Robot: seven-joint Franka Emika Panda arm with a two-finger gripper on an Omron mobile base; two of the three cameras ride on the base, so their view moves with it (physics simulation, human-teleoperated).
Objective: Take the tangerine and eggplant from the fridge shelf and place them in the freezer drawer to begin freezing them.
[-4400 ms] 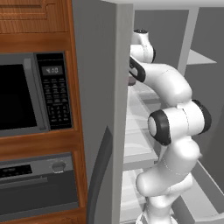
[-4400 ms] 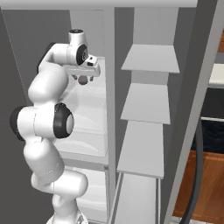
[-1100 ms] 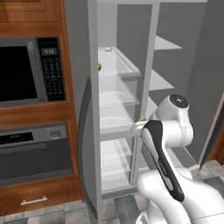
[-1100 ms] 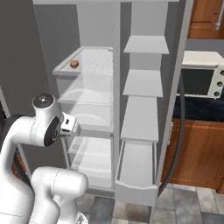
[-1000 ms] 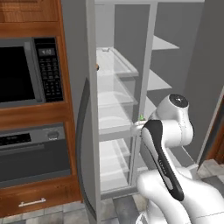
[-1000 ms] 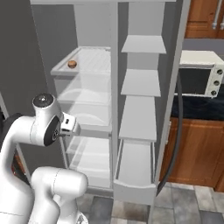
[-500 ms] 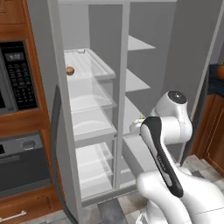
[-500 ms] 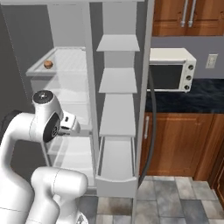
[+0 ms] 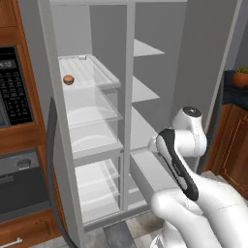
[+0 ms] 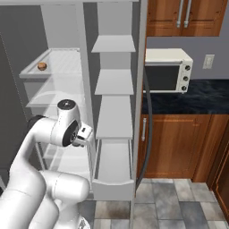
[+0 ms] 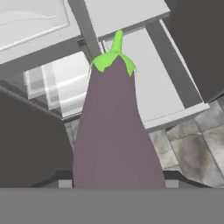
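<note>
The gripper (image 11: 116,186) is holding the eggplant (image 11: 114,131), a long purple one with a bright green cap and stem, which is standing up between its fingers in the hand view and is covering them almost completely. Beyond the eggplant, in that same view, the freezer drawer (image 11: 168,94) is lying pulled out, a long pale box with low sides, and its floor is bare where it is showing. The eggplant is hanging above the drawer's side and is not touching it. In the left base view the white arm (image 9: 181,160) is bending down in front of the open fridge, next to the drawer (image 9: 145,169) at the bottom of the narrow right column. In the right base view the drawer (image 10: 112,176) is sticking out towards the tiled floor (image 10: 179,203). The tangerine (image 9: 68,79) is sitting on the fridge shelf (image 9: 89,72), the top ribbed one in the wide left column, near its left front corner; it is showing there in the right base view too (image 10: 42,66). A white toaster oven (image 10: 167,69) is standing on the dark desk (image 10: 197,96) to the right of the fridge, above the wooden cabinets (image 10: 179,138).
</note>
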